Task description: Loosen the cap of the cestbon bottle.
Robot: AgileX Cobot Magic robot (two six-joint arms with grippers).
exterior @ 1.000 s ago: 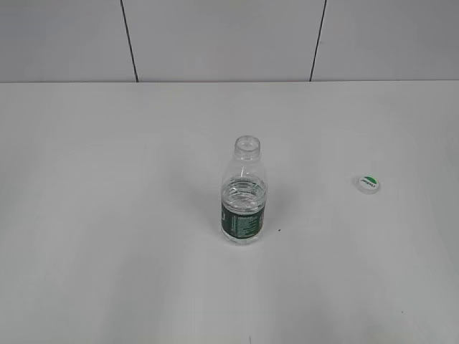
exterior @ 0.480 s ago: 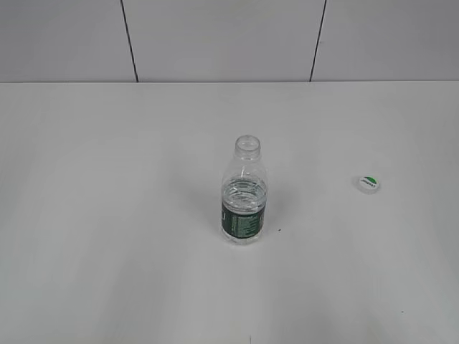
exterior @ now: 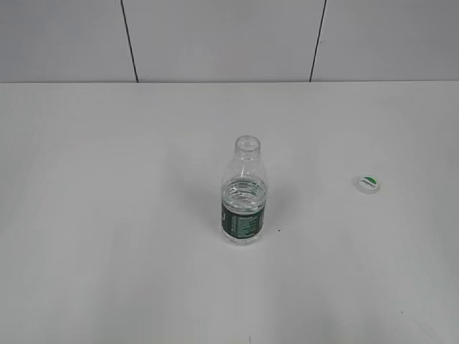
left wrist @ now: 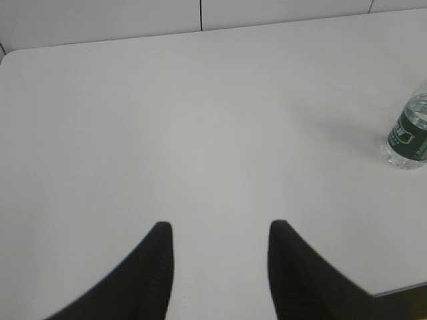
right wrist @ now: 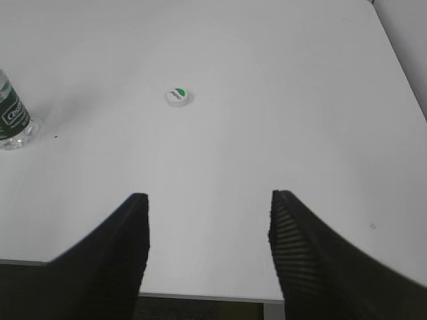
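Left gripper (left wrist: 217,230): both dark fingers (left wrist: 157,257) spread apart, nothing between them, poised above the near edge of the worktop (left wrist: 200,133). Right gripper (right wrist: 208,200): ribbed dark fingers (right wrist: 293,233) likewise parted and empty, held over the worktop's near edge. Neither arm appears in the exterior view.

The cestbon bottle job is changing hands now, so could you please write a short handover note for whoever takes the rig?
Left gripper: open, empty, above bare table.
Right gripper: open, empty, at the table's near edge.
The cestbon bottle: upright mid-table, mouth uncapped.
The cap: lying on the table to the bottle's right, apart from it.
Done: cap is off.
Left: nothing visible; both arms are clear.
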